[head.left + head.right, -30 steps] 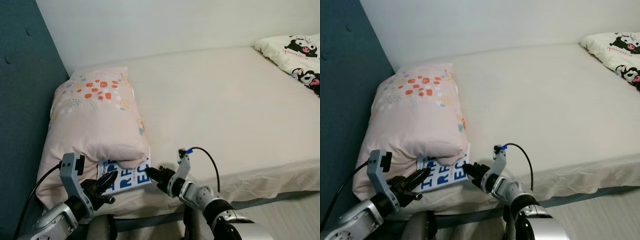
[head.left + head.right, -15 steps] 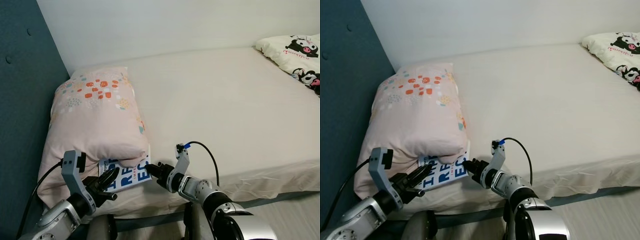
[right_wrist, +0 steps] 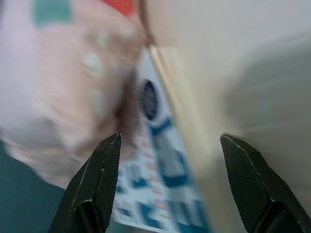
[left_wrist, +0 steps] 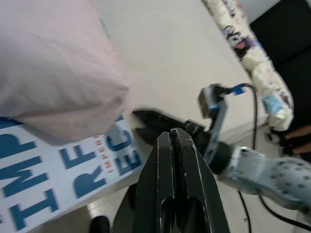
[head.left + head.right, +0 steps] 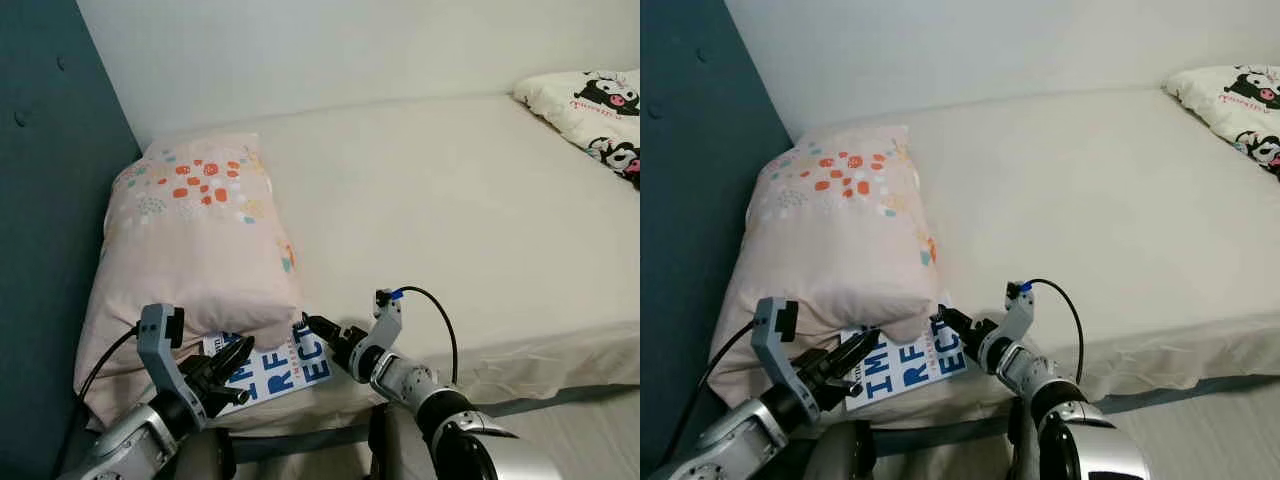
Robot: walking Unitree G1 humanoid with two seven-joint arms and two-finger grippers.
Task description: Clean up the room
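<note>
Slid farther from under the pillow [image 5: 195, 240], the book [image 5: 275, 368] sits between the pressed-together left end effector [image 5: 232, 362] and spread right end effector [image 5: 318, 330].

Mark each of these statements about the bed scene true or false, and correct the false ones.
1. The book lies partly under the pink pillow. True.
2. The right pincer is shut. False: the right wrist view shows its fingers spread wide.
3. The left pincer is at the book's near edge. True.
4. The cartoon-print pillow lies beside the pink pillow. False: it is at the bed's far right end.
</note>
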